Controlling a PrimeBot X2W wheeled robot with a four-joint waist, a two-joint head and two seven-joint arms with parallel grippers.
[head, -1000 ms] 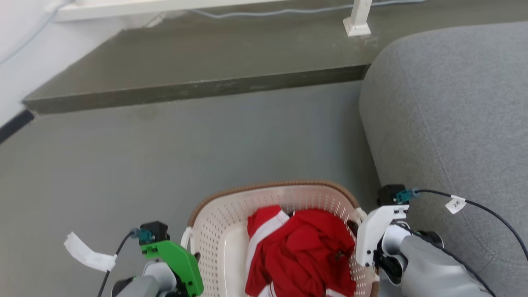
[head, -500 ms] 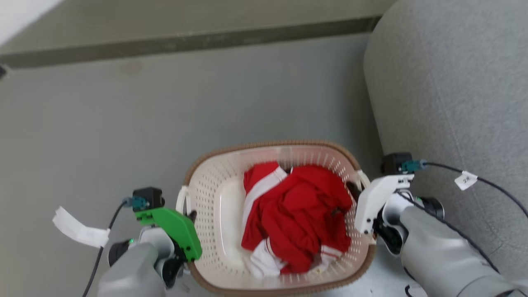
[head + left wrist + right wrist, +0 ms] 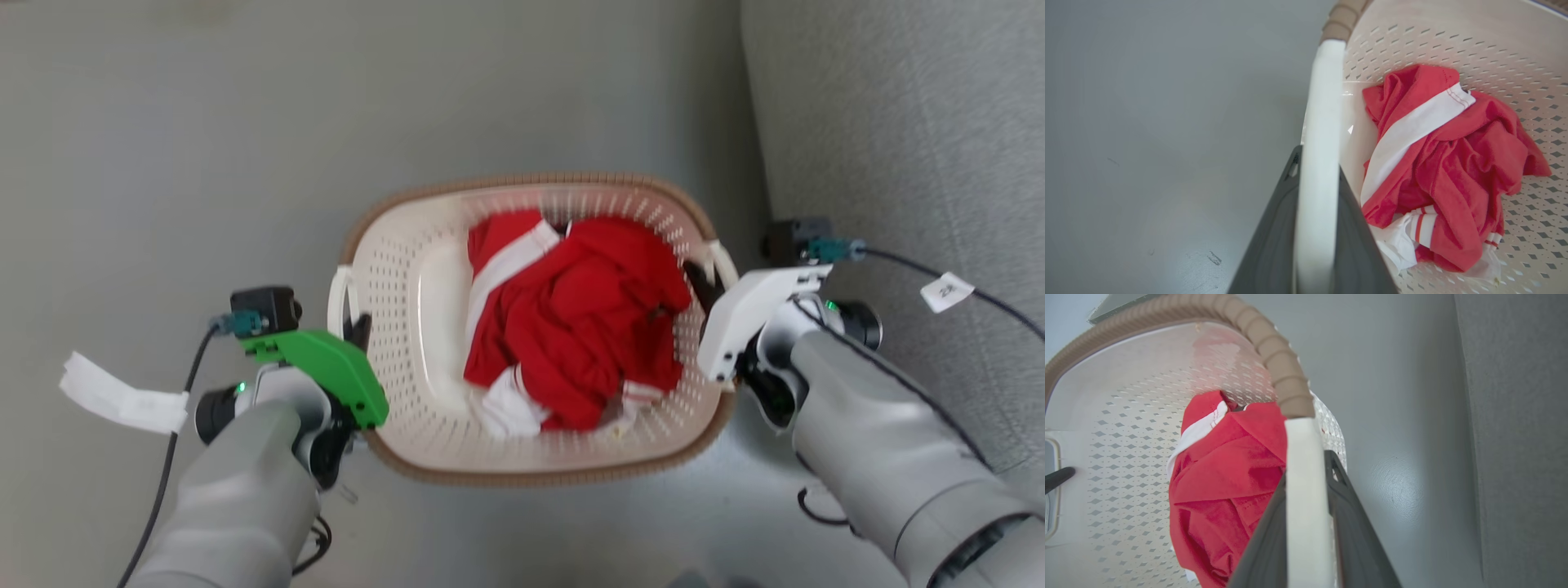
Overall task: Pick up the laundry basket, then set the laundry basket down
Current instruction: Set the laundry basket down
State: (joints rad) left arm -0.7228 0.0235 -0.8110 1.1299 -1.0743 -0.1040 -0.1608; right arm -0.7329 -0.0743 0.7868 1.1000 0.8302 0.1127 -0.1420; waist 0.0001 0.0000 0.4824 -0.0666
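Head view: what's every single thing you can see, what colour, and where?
laundry basket: one, cream-white with brown rim, middle, between the grippers
clothes: one bundle, red and white, inside the basket
sofa: one, grey, right of the basket
floor: one, grey, around the basket
paper tags: two, white, one on each arm's cable
left gripper: one, green and dark, shut on the left handle
right gripper: one, white and dark, shut on the right handle
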